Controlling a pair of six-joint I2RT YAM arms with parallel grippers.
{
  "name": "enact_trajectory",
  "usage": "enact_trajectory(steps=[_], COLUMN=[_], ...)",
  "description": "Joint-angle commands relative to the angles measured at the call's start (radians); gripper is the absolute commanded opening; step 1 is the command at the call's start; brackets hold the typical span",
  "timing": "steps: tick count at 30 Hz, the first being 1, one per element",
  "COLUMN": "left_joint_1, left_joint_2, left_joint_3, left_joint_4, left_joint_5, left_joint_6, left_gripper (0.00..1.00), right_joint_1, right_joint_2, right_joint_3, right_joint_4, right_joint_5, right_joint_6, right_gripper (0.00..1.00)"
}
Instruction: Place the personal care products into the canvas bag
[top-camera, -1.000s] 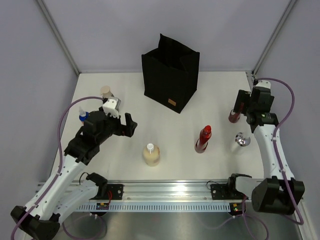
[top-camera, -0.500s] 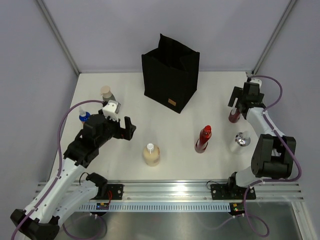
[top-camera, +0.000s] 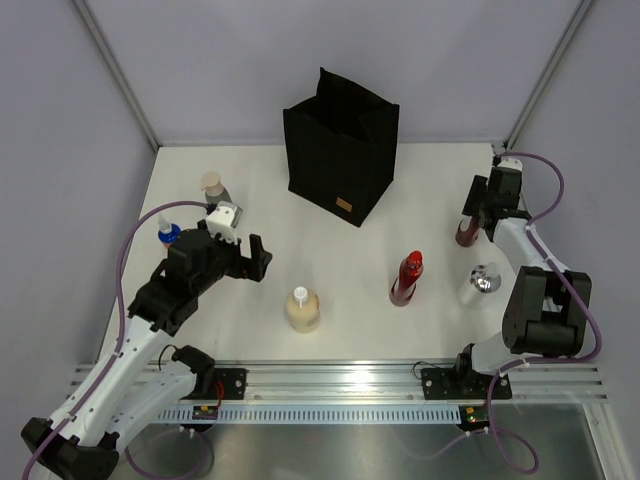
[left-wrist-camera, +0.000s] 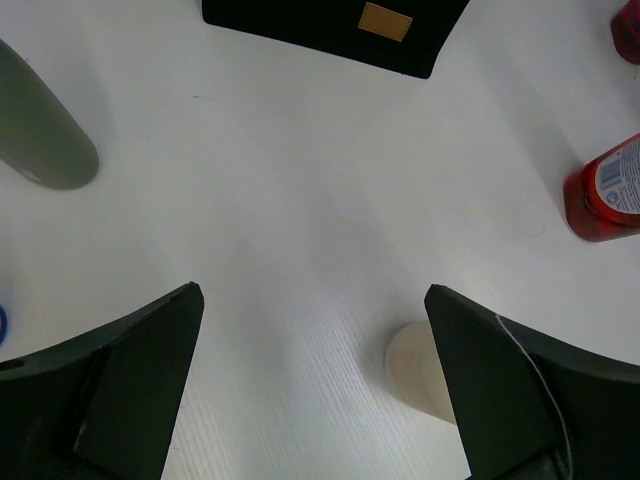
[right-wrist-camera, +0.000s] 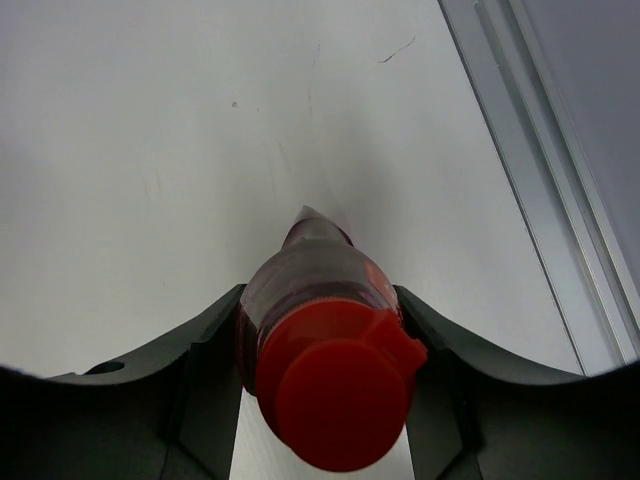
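The black canvas bag (top-camera: 340, 150) stands upright at the back centre, its tan label facing front. My right gripper (top-camera: 470, 218) is shut on the maroon bottle (top-camera: 465, 236) at the right; in the right wrist view both fingers press the sides of this bottle (right-wrist-camera: 318, 300) below its red cap. My left gripper (top-camera: 256, 256) hangs open over bare table, with nothing between its fingers (left-wrist-camera: 130, 370). A beige bottle (top-camera: 303, 310), a red bottle (top-camera: 406, 278) and a silver-white bottle (top-camera: 484, 280) stand in front. A grey bottle with beige cap (top-camera: 212, 186) and a blue-capped bottle (top-camera: 166, 234) stand at the left.
A metal rail (right-wrist-camera: 545, 170) runs along the table's right edge, close to the right gripper. Grey walls enclose the table on three sides. In the left wrist view the bag (left-wrist-camera: 330, 30) lies straight ahead, with the beige bottle (left-wrist-camera: 420, 370) by the right finger.
My right gripper has shut on the maroon bottle, after its arm came down to it. The left arm has hardly moved and stays open.
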Motion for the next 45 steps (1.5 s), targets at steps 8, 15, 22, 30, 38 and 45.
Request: enact_trajectory(steps=[8,15,22,30,38,45], left_joint_1=[0.000,0.000,0.000,0.000,0.000,0.000], left_joint_2=[-0.003,0.000,0.003,-0.003,0.020,0.058], left_joint_3=[-0.001,-0.004,-0.009,-0.021,-0.029,-0.024], left_joint_4=[0.044,0.048,0.056,0.076,0.087,0.074], left_joint_5=[-0.038,-0.042,-0.032,-0.024,-0.022,-0.042], left_joint_6=[0.017,0.023,0.032,0.050,0.058,0.061], left_gripper=[0.99,0.99,0.99,0.99,0.99,0.99], right_joint_1=[-0.004,0.042,0.189,0.335,0.421,0.470], right_joint_2=[-0.154,-0.184,-0.023,0.299,0.648,0.778], right_joint_3=[0.068,0.379,0.778,1.382,1.797,1.782], right_joint_4=[-0.026,-0.287,-0.329,-0.318,-0.162,-0.132], right_joint_5=[-0.187,-0.636,-0.693,-0.731,-0.613,-0.633], right_joint_6=[-0.158,-0.300,-0.229,-0.090,-0.085,-0.064], right_gripper=[0.00,0.00,0.00,0.00,0.00,0.00])
